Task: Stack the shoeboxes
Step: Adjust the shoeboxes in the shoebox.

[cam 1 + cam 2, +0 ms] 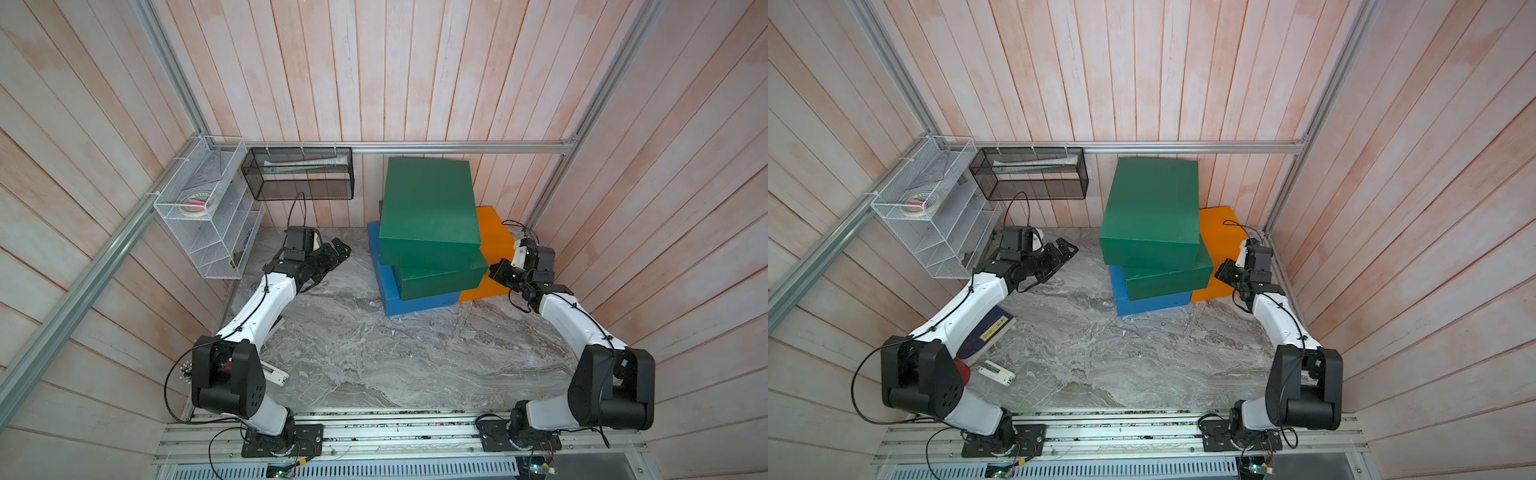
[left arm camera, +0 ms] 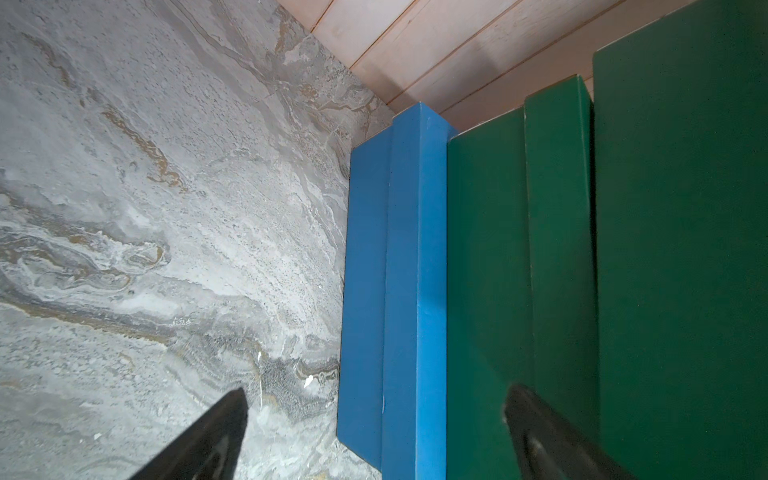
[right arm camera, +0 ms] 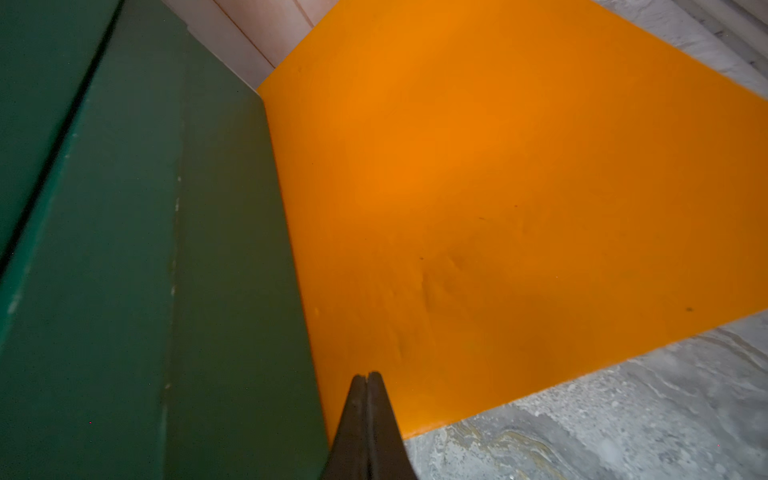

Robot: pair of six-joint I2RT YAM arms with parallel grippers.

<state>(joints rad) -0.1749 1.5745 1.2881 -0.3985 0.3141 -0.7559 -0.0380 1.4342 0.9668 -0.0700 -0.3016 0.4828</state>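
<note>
Shoeboxes [image 1: 432, 249], four, plain matte, lidded: dark green, two; blue, one; orange, one. Location: bench [image 1: 353, 353], 1 o'clock sector. Upper green box [image 1: 428, 199] sits askew on lower green box [image 1: 440, 280], that on blue box [image 1: 415, 305]; orange box [image 1: 494, 237] flat at the pile's 3 o'clock. Pincers, two: left pincer [image 1: 338, 250] spread wide, empty; right pincer [image 1: 495, 271] closed, empty.

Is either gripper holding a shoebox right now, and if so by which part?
Nothing is held. The left gripper stands open, apart from the blue shoebox; the right gripper is shut empty, beside the lower green shoebox.
</note>
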